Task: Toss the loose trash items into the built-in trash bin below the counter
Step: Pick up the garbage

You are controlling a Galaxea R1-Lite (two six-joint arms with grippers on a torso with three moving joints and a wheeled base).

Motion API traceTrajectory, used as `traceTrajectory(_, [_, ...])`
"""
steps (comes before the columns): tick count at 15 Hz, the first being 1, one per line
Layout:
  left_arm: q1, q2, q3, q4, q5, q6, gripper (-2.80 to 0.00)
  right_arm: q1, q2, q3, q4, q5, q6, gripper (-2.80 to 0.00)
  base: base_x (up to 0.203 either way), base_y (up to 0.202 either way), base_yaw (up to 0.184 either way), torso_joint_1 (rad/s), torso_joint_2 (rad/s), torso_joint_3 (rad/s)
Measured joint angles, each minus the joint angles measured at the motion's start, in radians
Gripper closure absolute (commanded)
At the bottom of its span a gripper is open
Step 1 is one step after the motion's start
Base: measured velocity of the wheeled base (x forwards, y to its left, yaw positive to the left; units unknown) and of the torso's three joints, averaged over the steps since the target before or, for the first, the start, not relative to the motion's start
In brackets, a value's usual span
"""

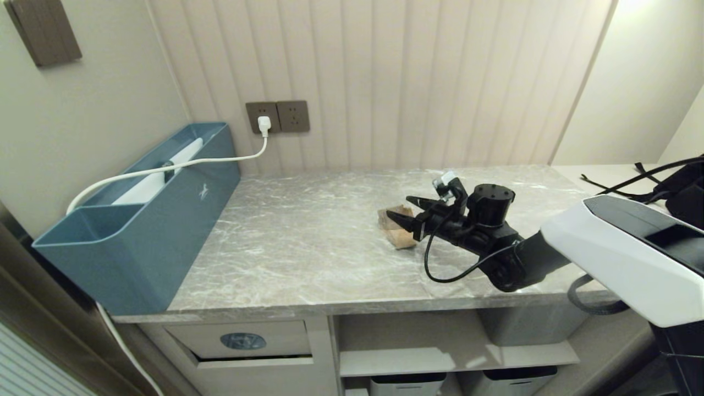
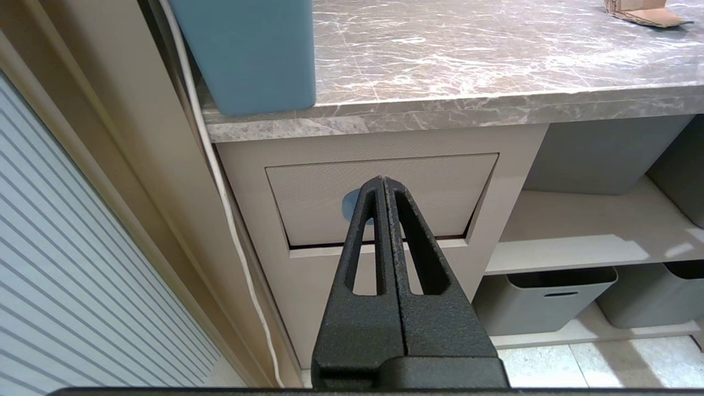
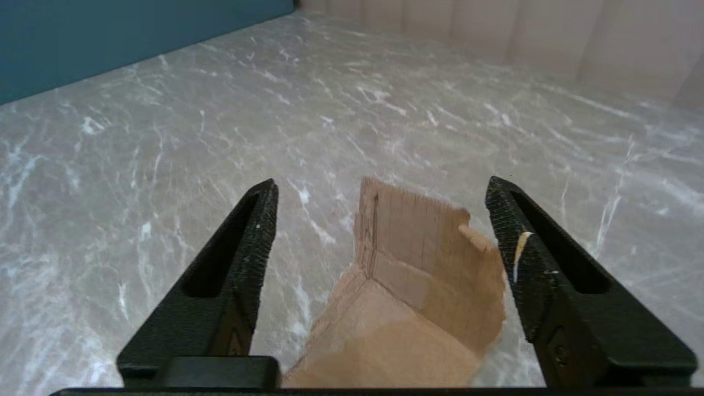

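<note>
Right gripper [image 3: 379, 187] of mine is wide open and holds nothing. Between its two black, bumpy fingers [image 3: 250, 236] sits a cardboard scrap [image 3: 423, 275]. It is brown, torn at the edges and bent up like a little corner, with thin ribs on its inside. It lies on the counter [image 1: 308, 247], not touching either finger that I can see. That counter is a flat grey slab, smooth, with white wavy lines like marble. Farther off past my fingers stands a long teal box [image 1: 137, 231] with a white cord [image 1: 181, 165] running across over it. My left gripper [image 2: 384, 184] is pressed tight together, empty, down in front of the beige trash bin flap [image 2: 418, 192] under the counter.
</note>
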Motion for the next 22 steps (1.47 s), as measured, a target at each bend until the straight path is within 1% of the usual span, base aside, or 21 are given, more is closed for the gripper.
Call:
traceTrajectory(5, [0.0, 0.0, 0.0, 0.0, 0.0, 0.0, 0.0, -0.003, 0.054, -0.036, 0.004, -0.005, 0.006, -2.8, 0.0, 0.0, 0.0, 0.0, 0.0, 0.0])
traceTrajectory(10, [0.0, 0.0, 0.0, 0.0, 0.0, 0.0, 0.0, -0.007, 0.091, -0.102, 0.06, -0.009, 0.004, -2.8, 0.0, 0.0, 0.0, 0.0, 0.0, 0.0])
traceTrajectory(16, [0.0, 0.0, 0.0, 0.0, 0.0, 0.0, 0.0, -0.013, 0.1, -0.135, 0.059, -0.01, -0.007, -2.8, 0.0, 0.0, 0.0, 0.0, 0.0, 0.0])
traceTrajectory(22, [0.0, 0.0, 0.0, 0.0, 0.0, 0.0, 0.0, -0.013, 0.084, -0.127, 0.02, -0.011, -0.007, -2.8, 0.0, 0.0, 0.0, 0.0, 0.0, 0.0])
